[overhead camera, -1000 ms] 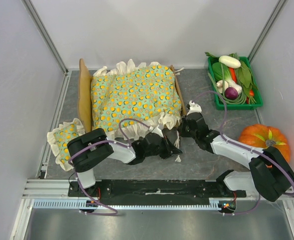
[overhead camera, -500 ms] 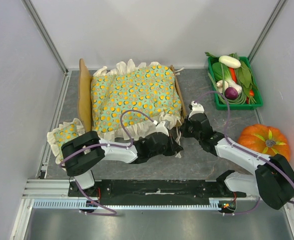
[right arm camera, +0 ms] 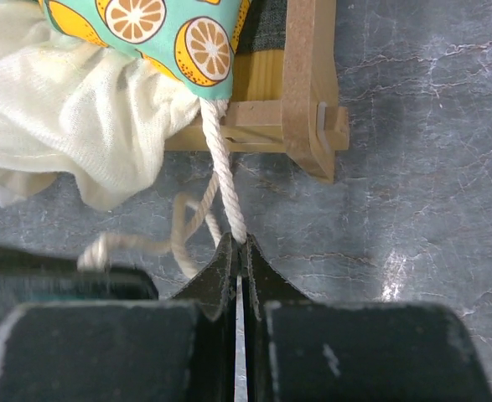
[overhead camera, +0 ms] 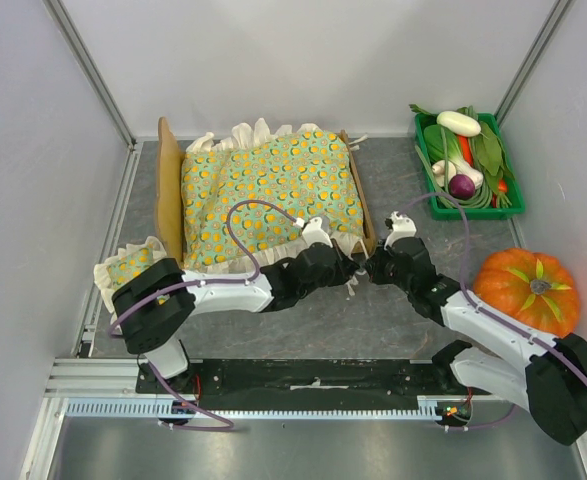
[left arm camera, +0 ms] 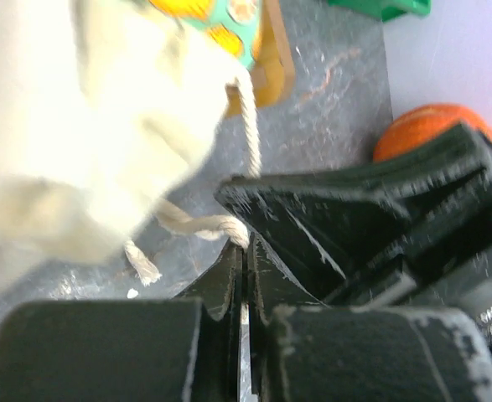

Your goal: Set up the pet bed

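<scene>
Top external view showed the pet bed (overhead camera: pixel 169 190) lying just beyond both grippers, its near right corner almost at their tips and its arched headboard at the far end, well off to the left gripper's own left. A frilled orange-print cushion (overhead camera: pixel 273 195) filled the frame, the frill spilling over the near rail.

In the right wrist view the bed's wooden corner (right arm camera: pixel 306 92) sat just ahead of and slightly right of the right gripper (right arm camera: pixel 237 247). That gripper was clenched on a white cord (right arm camera: pixel 223 172) hanging from the cushion's corner. The left gripper (left arm camera: pixel 244 243) was likewise pinched tight on cord (left arm camera: pixel 247 126) where it dropped from the frill (left arm camera: pixel 86 126). Whether both held one strand or two I could not tell.

Seen from above, the left gripper (overhead camera: pixel 351 270) and right gripper (overhead camera: pixel 371 268) met nearly tip to tip over the grey surface (overhead camera: pixel 393 320). My reading was that the cords were being held taut so they could be tied to the frame's corner, fixing the cushion in place.

Behind the right gripper, an orange pumpkin (overhead camera: pixel 528 290) rested on the surface, well apart from the bed.
</scene>
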`<state>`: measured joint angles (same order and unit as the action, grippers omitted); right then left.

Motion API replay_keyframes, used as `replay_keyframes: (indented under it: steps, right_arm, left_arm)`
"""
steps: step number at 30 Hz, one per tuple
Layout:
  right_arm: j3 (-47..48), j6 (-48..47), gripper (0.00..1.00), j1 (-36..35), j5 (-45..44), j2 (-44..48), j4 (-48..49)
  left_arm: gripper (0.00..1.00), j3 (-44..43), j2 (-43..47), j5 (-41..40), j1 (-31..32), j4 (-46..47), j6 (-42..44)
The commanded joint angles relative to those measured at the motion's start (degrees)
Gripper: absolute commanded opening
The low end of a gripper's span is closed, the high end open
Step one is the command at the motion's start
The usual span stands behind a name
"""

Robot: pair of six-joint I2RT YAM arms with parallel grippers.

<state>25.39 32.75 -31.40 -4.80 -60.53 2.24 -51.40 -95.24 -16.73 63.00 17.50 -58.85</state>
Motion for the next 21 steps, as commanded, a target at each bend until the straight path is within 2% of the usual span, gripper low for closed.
replay_keyframes:
  steps: [1, 7, 21]
  right_arm:
    - [-1.74, -1.2, 0.03, 0.2, 1.89, 2.26, 1.01]
    - [-2.8, -1.38, 0.03, 0.2, 4.71, 3.4, 2.5]
    - [-3.59, -3.48, 0.01, 0.2, 11.12, 4.81, 3.29]
  left_arm:
    - [0.02, -0.9, -2.22, -1.99, -2.62, 0.43, -6.71]
    - [0.02, -2.48, -4.86, -1.81, -4.73, 2.19, -10.05]
    - [0.02, -8.98, -9.43, -2.25, -5.08, 3.24, -9.44]
